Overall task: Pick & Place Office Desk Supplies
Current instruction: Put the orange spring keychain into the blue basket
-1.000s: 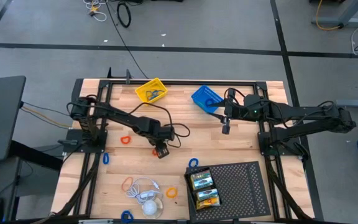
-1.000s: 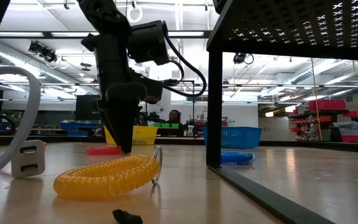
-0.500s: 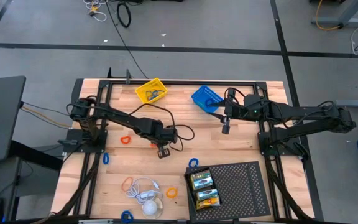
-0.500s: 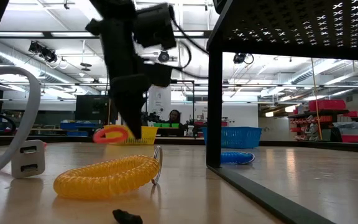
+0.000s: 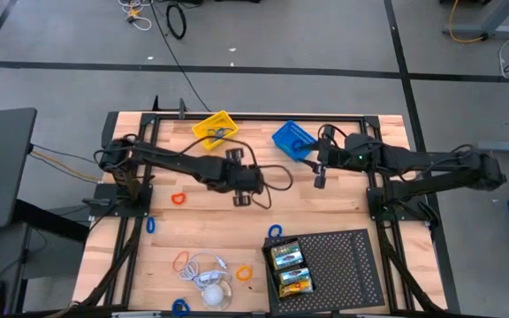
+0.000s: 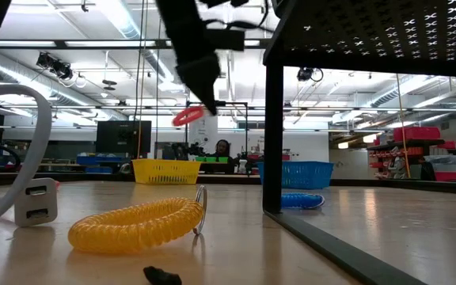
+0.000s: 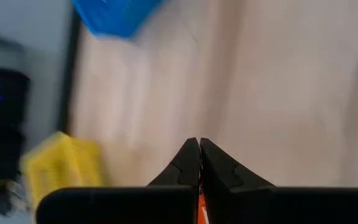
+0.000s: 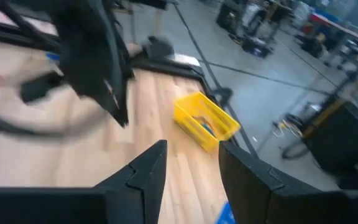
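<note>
My left gripper hangs over the middle of the table, shut on a small red loop. In the left wrist view its fingers are closed, with a sliver of orange-red between them. My right gripper waits open by the blue basket, nothing between its fingers. Other loops lie flat on the wood: an orange-red one, blue ones and orange ones. Two crayon boxes lie on the black perforated tray. My left gripper pinches the red loop at one end between its two fingertips. The fingers slant down from above. The loop sticks out sideways from the fingertips, lifted well clear of the table.
A yellow basket and the blue basket stand at the far edge. A white cable with a round plug lies near the front edge. In the low view a yellow coil lies in front, and the tray's leg stands to its right.
My left gripper has shut on the red loop lying on the table. It then rose and went a little toward the far right, rolling and tipping as it went. The loop has come up with it, clear of the wood.
</note>
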Controlling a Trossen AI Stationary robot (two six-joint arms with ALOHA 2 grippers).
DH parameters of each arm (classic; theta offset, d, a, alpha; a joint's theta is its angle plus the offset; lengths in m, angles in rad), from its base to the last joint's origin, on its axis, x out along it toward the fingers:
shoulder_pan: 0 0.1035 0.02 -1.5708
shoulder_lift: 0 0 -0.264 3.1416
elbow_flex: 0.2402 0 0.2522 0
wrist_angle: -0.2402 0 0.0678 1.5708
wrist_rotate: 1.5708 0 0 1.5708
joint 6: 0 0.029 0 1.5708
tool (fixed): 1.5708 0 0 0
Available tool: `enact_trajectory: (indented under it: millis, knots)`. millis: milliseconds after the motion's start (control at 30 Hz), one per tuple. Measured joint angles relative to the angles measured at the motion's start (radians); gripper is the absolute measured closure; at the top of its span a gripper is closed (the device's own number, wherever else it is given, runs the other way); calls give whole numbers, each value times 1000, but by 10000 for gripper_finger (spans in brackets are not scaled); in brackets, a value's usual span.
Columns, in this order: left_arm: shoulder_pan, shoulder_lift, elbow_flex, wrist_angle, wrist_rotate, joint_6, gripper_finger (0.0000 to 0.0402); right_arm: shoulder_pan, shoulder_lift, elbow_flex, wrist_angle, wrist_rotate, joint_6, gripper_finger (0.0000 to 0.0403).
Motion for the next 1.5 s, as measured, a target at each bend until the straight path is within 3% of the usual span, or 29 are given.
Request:
enact_trajectory:
  millis: [100, 200, 467, 667, 1000, 1500]
  knots:
    - [32, -4, 34, 84, -22, 127, 400, -63, 0, -56, 54, -5, 1, 247]
    - [77, -26, 36, 244, 23, 265, 400, -147, 1, -111, 121, -83, 30, 247]
    - [229, -83, 37, 625, 424, 539, 400, -375, 1, -182, 266, -433, 79, 212]
    - [369, -90, 38, 786, 755, 563, 400, -486, 1, -182, 267, -537, 107, 167]
    - [505, -16, 37, 1080, 1222, 421, 400, -601, 41, -182, 451, -799, 230, 167]
    - [490, 25, 36, 1201, 1286, 389, 400, -594, 166, -178, 663, -917, 343, 167]
